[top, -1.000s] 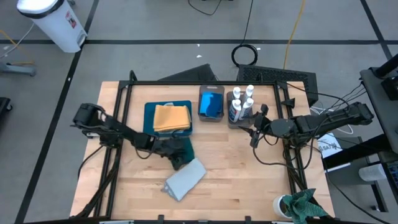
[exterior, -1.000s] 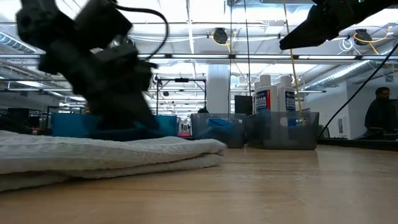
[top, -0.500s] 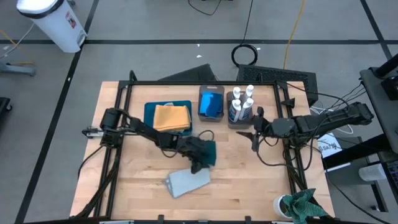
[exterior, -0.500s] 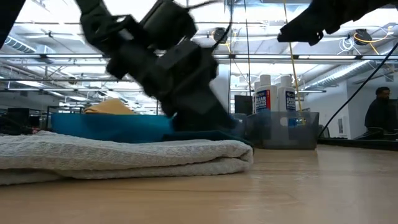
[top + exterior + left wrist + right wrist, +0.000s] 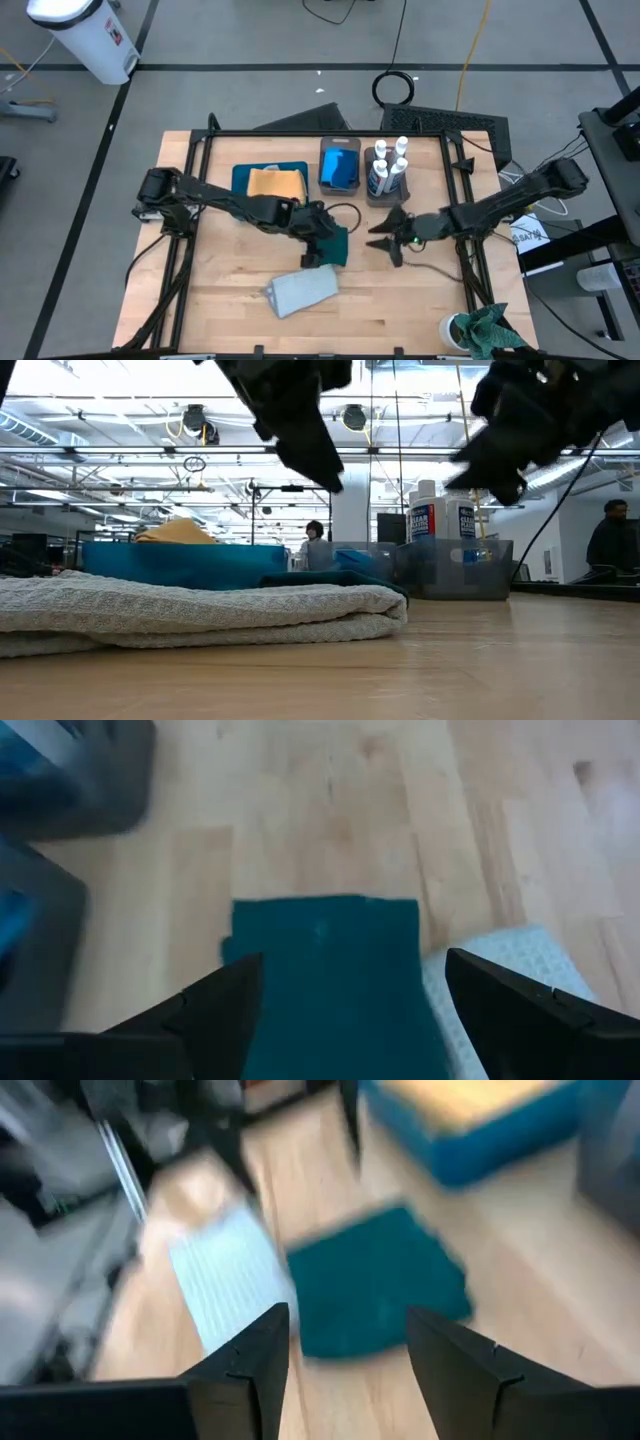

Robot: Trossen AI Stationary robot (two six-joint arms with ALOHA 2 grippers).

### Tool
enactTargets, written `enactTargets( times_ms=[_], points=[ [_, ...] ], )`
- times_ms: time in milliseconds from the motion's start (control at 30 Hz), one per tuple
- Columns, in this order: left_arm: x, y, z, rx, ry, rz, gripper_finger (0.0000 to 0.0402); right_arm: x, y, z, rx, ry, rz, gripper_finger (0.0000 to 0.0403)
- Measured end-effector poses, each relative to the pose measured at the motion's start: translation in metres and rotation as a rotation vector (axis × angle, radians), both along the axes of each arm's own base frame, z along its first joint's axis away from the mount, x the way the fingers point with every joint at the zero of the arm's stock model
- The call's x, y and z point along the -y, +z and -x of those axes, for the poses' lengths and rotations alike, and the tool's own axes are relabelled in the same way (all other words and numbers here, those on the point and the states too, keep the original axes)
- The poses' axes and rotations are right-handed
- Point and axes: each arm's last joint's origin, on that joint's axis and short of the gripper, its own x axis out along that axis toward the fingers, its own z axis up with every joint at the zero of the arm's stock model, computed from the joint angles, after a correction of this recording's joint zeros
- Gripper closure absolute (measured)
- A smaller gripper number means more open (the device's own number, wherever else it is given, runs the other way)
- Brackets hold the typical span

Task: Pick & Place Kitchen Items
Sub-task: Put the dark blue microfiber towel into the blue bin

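A wooden worktop (image 5: 400,290) fills the frame's middle. At centre, the left claw (image 5: 318,255) hangs spread open and empty over the dark teal cloth (image 5: 333,243). The right claw (image 5: 385,240), centre-right, is also open, empty. The pale grey cloth (image 5: 300,291) lies lower centre.

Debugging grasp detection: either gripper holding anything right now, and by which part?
Nothing held. Left gripper is open above the dark teal cloth; right gripper is open and empty beside it.

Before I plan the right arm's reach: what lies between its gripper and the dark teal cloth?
Only bare wooden tabletop, in the high view, separates the right gripper from the dark teal cloth.
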Motion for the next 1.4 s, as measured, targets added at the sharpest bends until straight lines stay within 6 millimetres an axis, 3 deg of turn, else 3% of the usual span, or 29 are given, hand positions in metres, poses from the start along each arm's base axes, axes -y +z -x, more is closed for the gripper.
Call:
enactTargets(
  times_ms=[200,500,733,867,1000,1200,1400],
  points=[
    [-0.005,0.016,0.035,0.122,-0.017,0.011,0.0085,-0.019,-0.02,-0.029,-0.071,0.056,0.079,0.0232],
    [-0.017,-0.021,0.09,0.239,0.176,0.075,0.0085,-0.028,-0.04,-0.091,-0.236,0.152,0.249,0.0232],
    [-0.019,-0.033,0.095,0.243,0.265,0.068,0.0085,-0.027,-0.045,-0.12,-0.359,0.274,0.287,0.0232],
    [-0.019,-0.033,0.094,0.248,0.267,0.069,0.0085,-0.023,-0.059,-0.116,-0.478,0.355,0.233,0.0232],
    [-0.019,-0.031,0.092,0.278,0.279,0.087,0.0085,-0.022,-0.061,-0.101,-0.643,0.396,0.216,0.0232],
    [-0.02,-0.027,0.09,0.327,0.306,0.076,0.0085,-0.024,-0.04,-0.067,-0.825,0.381,0.214,0.0232],
    [-0.021,-0.023,0.087,0.384,0.326,0.078,0.0085,-0.021,-0.007,-0.039,-0.87,0.174,0.136,0.0232]
  ],
)
